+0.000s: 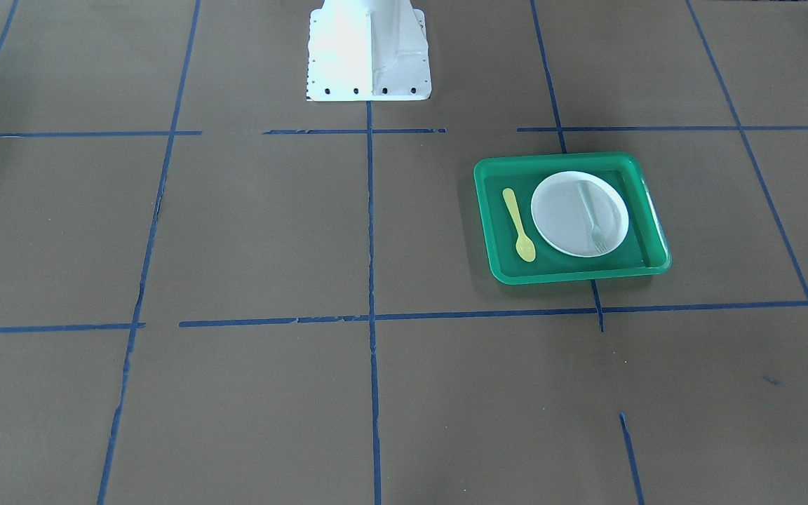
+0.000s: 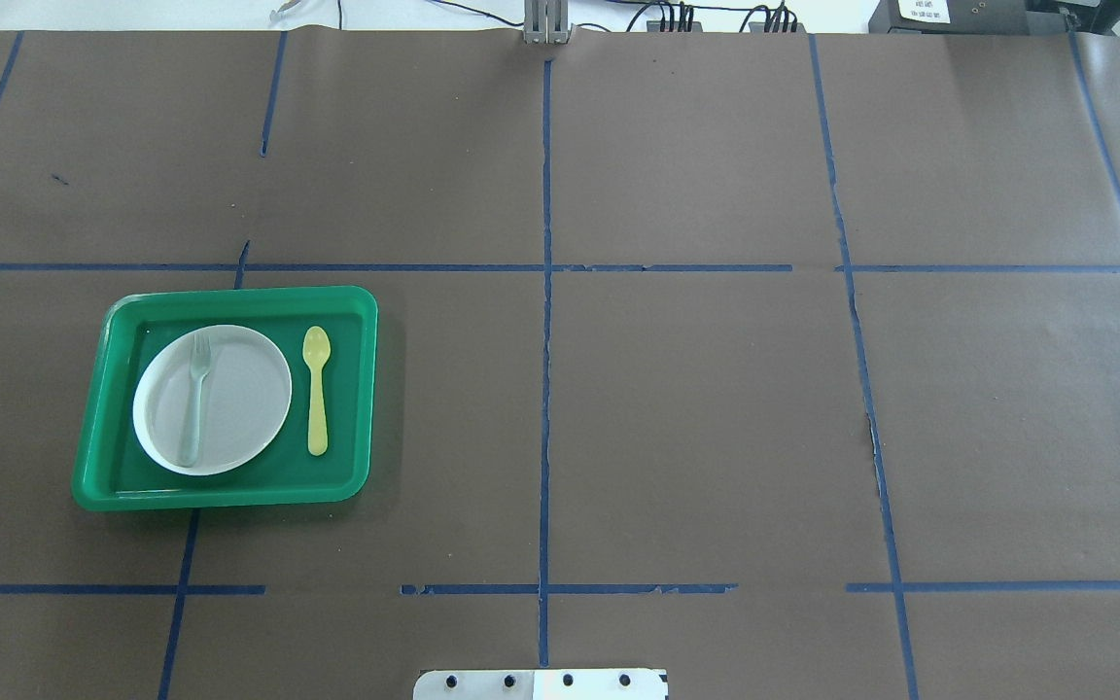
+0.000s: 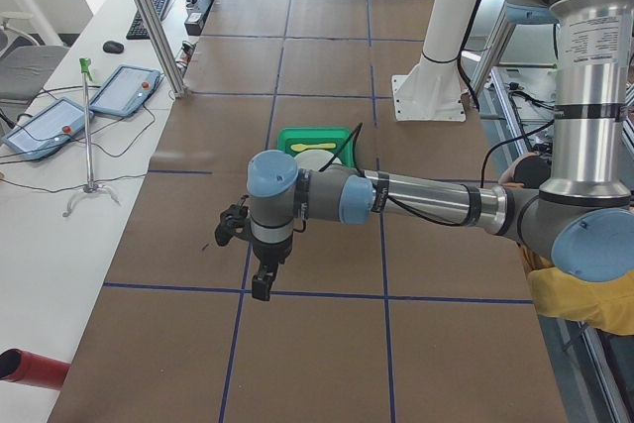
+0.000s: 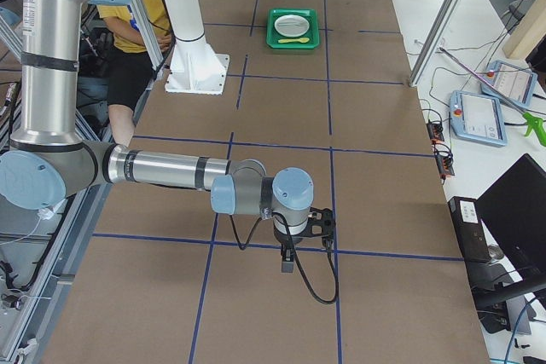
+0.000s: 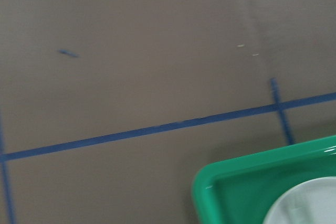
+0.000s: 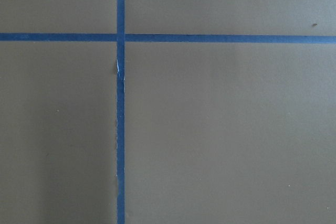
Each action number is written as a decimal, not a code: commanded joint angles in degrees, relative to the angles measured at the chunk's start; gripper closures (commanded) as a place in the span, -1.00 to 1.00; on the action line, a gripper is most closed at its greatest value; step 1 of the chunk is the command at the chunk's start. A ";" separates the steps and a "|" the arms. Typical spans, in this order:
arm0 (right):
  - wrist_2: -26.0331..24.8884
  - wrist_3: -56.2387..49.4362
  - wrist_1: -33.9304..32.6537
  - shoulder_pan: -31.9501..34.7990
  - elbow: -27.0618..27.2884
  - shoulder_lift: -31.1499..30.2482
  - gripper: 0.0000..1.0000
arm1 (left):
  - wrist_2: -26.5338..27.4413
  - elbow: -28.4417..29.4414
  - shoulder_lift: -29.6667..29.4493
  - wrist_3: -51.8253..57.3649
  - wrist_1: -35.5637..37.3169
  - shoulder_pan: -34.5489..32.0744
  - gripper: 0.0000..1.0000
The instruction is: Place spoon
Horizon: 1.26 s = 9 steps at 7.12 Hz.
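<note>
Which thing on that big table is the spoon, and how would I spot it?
On the brown table crossed by blue tape lines sits one green tray, holding a white plate. The spoon lies on the tray floor beside the plate, not touching it. It is pale yellow with an oval bowl, unlike the grey-green fork lying on the plate.

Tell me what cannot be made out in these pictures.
- Left gripper: only in exterior left view; open or shut unclear.
- Right gripper: only in exterior right view; same.
- Green rectangular plastic tray: blurred and cut by the left wrist view's edge; partly hidden behind the left arm in exterior left.
</note>
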 commanded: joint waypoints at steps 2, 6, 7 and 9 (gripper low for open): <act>0.00 0.02 0.00 0.00 0.00 0.00 -1.00 | -11.10 2.93 0.82 4.10 3.79 -4.61 -1.00; 0.00 0.02 0.09 0.00 0.00 0.00 -1.00 | -15.28 3.48 0.03 3.84 3.43 -4.52 -1.00; 0.00 -0.06 0.09 0.00 0.00 0.00 -1.00 | -15.28 3.65 -0.06 3.75 3.43 -4.43 -1.00; 0.00 0.02 0.00 0.00 0.00 0.00 -1.00 | -15.28 3.66 -0.06 3.66 3.43 -4.43 -1.00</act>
